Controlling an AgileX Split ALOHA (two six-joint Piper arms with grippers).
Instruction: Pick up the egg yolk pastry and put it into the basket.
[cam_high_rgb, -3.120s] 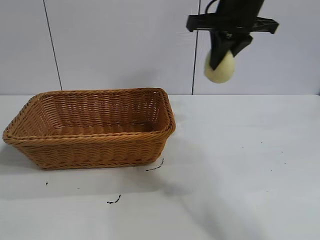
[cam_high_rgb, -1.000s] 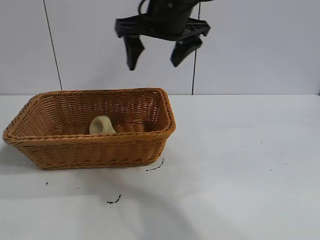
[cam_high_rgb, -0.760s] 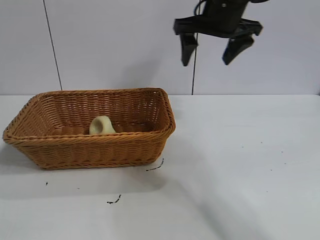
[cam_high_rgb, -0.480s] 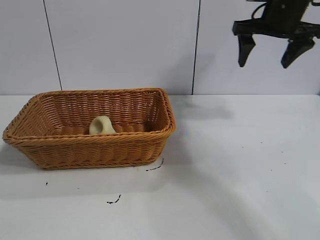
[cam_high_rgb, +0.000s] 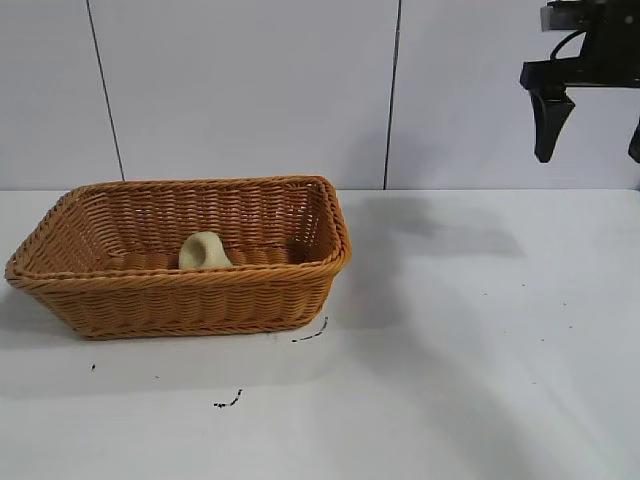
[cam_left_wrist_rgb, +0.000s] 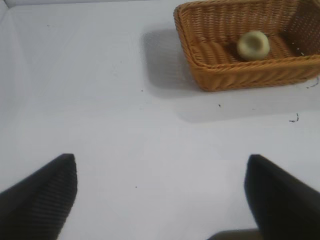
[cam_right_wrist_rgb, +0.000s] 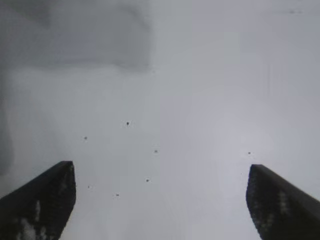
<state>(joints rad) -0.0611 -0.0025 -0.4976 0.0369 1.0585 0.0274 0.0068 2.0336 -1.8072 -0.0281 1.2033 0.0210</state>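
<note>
Claws: left claw (cam_left_wrist_rgb: 160, 200) spread, empty; right claw (cam_high_rgb: 592, 125) spread, empty, high above white tabletop (cam_high_rgb: 480, 350).
Pastry: one pale cream-yellow round egg yolk pastry (cam_high_rgb: 203, 250) inside one orange-brown woven wicker basket (cam_high_rgb: 180, 295).
Views: front and left wrist views show its dented top.

Level front view; two downward wrist views.

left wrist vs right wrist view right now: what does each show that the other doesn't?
Only the left wrist view shows the basket with the egg yolk pastry lying inside it, apart from the left gripper, whose fingers are spread with nothing between them. Only the right wrist view shows the right gripper, also open and empty, over a stretch of speckled table. Both show white tabletop between two dark fingertips.
</note>
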